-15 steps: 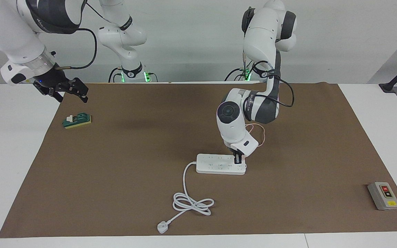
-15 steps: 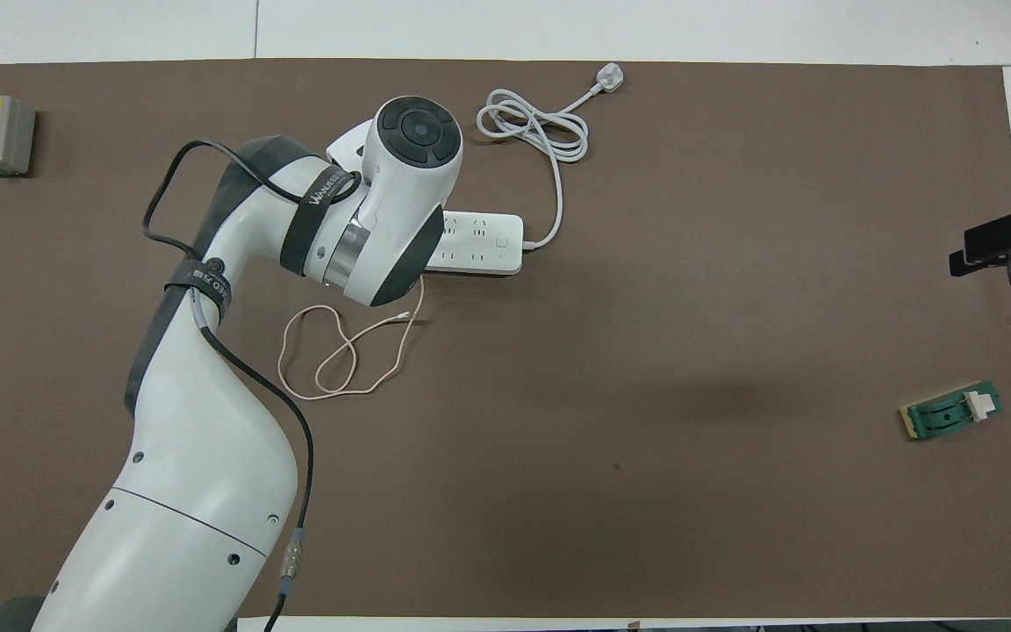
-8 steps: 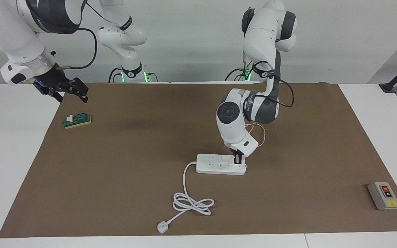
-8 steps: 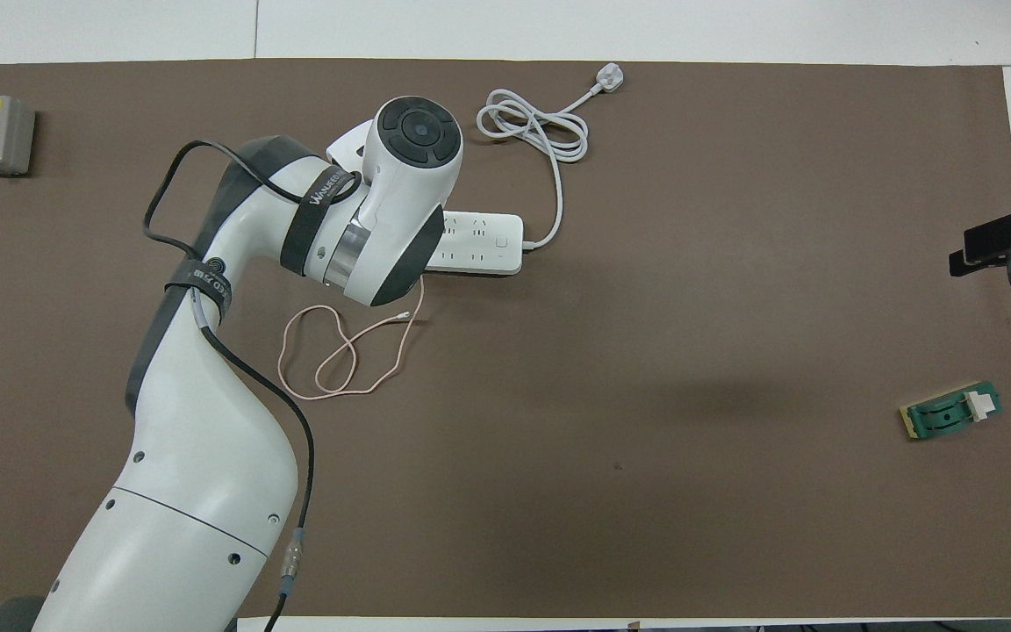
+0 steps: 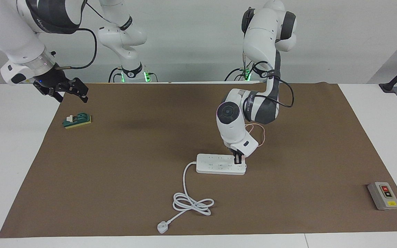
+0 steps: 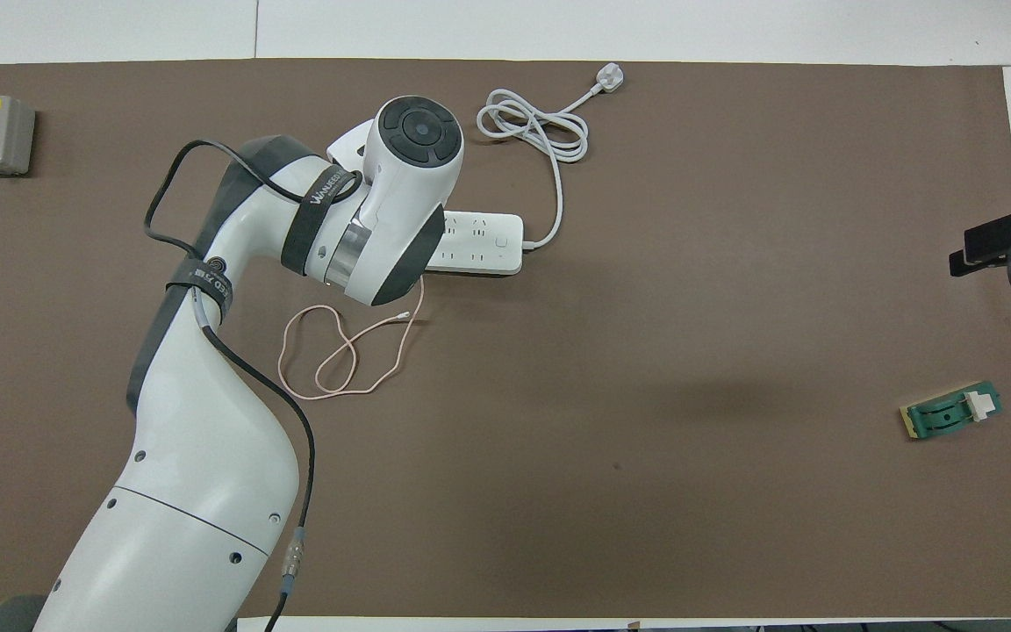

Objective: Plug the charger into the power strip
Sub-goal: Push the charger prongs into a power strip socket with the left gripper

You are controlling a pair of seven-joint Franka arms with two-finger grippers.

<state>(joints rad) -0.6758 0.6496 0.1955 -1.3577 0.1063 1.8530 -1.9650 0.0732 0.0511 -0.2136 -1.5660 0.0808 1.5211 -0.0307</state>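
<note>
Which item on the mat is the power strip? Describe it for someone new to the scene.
On the brown mat, look under the left claw near the middle. The power strip is the long flat white bar with two rows of sockets, unlike the grey button box.

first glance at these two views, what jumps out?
The left arm bent low over the brown mat, its tool down on the end of the white power strip toward that arm's side, closed there; the charger body is hidden, only its thin pink cable loops on the mat nearer the robots. The right tool waits open, raised over the mat's edge by the small green block.
</note>
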